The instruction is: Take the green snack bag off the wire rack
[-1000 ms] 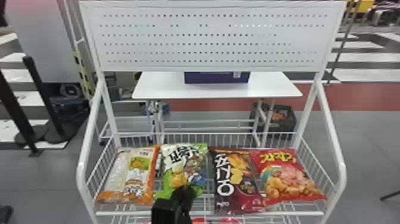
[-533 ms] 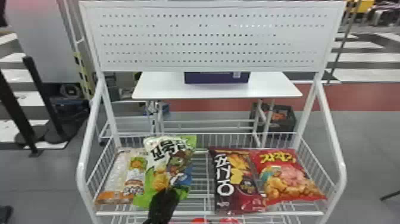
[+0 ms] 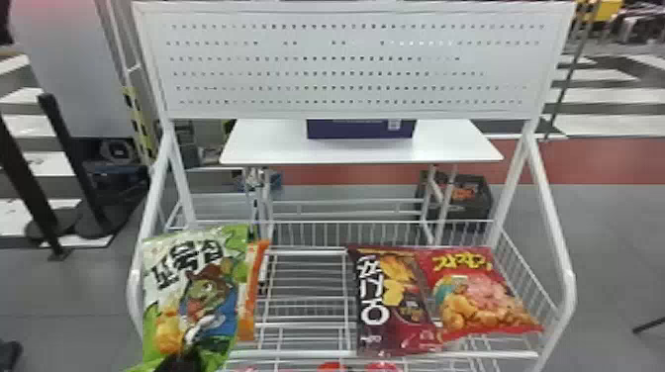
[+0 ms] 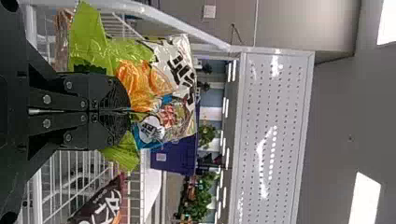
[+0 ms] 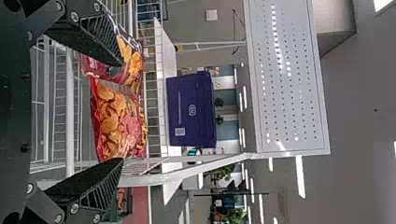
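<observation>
1. The left tool (image 3: 181,362) has its fingers together, clamped on the near, lower edge of the green bag (image 3: 208,292).
2. The green bag is over the rack's left part (its printed face turned to the head camera). In the head view it covers most of the orange bag (image 3: 253,292) and crosses the rack's left rail; whether it touches either, I cannot tell.
3. In the left wrist view, the bag's green ends stick out on both sides of the left tool (image 4: 130,111), and the bag is creased where the fingertips meet it.
4. The right tool (image 5: 122,111) has its fingers wide apart, with nothing between the tips; in its wrist view the red bag (image 3: 480,292) lies beyond them.
5. On the rack (image 3: 396,355), the maroon bag (image 3: 391,302) lies right of the middle, just beside the red bag, their edges overlapping. Bare wires run between the orange and maroon bags.
6. Above the rack is a white board (image 3: 346,64) full of small holes. Behind it, a white bench (image 3: 277,148) carries a purple box (image 3: 356,129) (partly hidden by the board).
</observation>
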Robot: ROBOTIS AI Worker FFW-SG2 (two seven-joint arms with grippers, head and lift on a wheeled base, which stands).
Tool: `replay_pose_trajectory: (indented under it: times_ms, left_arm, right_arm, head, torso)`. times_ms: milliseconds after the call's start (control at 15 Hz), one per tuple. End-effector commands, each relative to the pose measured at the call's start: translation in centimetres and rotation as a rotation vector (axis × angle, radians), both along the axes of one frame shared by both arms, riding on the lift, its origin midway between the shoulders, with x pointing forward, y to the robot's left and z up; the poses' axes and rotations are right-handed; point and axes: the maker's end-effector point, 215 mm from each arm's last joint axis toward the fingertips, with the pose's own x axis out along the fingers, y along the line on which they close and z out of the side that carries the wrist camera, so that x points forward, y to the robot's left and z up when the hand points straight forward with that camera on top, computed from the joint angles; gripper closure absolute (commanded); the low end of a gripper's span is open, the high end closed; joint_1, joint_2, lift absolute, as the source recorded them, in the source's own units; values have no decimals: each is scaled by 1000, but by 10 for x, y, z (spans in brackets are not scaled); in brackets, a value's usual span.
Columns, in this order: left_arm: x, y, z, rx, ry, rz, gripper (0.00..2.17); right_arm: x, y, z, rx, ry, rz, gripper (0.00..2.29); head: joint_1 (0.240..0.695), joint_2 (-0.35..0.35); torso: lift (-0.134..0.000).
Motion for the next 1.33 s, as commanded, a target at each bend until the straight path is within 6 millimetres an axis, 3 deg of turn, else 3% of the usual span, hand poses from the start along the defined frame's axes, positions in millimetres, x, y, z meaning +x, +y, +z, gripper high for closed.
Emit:
replay_pose_trajectory:
  times_ms: [0,267,400,667,1267]
  left_arm:
    - [-23,22,2,-12,-16,41,1258]
    - [-59,29,10,-4,-36,59,1258]
    - [-67,30,14,-18,-42,61,1254]
    - [-72,21,11,-23,-29,43,1251]
    - [-72,23,11,-19,-28,44,1251]
  right_arm:
    - [0,0,-1,-1,3,0,174]
    - [2,0,-4,1,6,0,174]
    - [2,-1,-5,1,6,-2,174]
    - [2,-1,-5,3,5,-3,174]
    - [0,0,-3,3,0,2,174]
  head:
    - [499,0]
    - [499,0]
    - [499,0]
    - [499,0]
    - [499,0]
  torso:
    - [0]
    - [0]
    - [0]
    - [0]
    - [0]
